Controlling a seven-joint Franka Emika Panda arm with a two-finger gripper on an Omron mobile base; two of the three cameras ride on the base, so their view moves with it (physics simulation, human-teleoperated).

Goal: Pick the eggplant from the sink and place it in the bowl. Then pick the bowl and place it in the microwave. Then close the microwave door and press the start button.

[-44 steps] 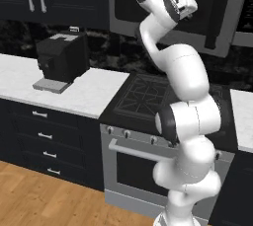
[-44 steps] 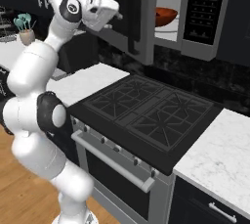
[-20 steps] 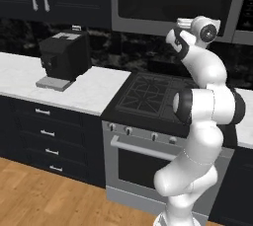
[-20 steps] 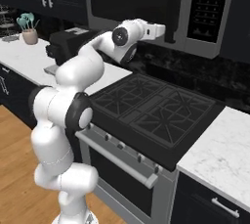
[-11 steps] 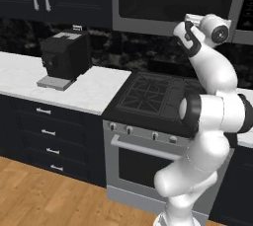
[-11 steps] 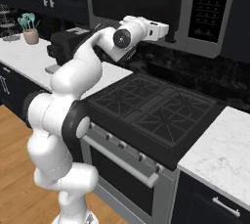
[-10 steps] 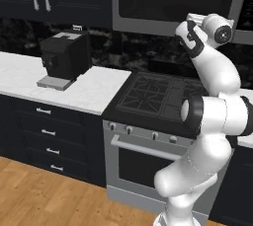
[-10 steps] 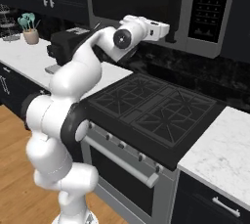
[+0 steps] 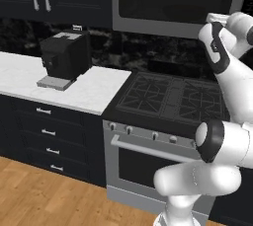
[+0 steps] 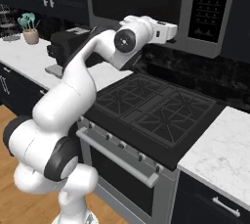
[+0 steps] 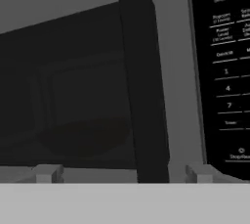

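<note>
Behind the shut microwave door, a dim round shape, perhaps the bowl.

The microwave keypad shows 1, 4, 7 (clock perhaps "10:").

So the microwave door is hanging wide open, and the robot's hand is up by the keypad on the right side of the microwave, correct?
Not quite: the microwave door is closed, its dark window flush with the front in the right base view. The rest holds: the gripper is up near the keypad on the microwave's right side.
</note>
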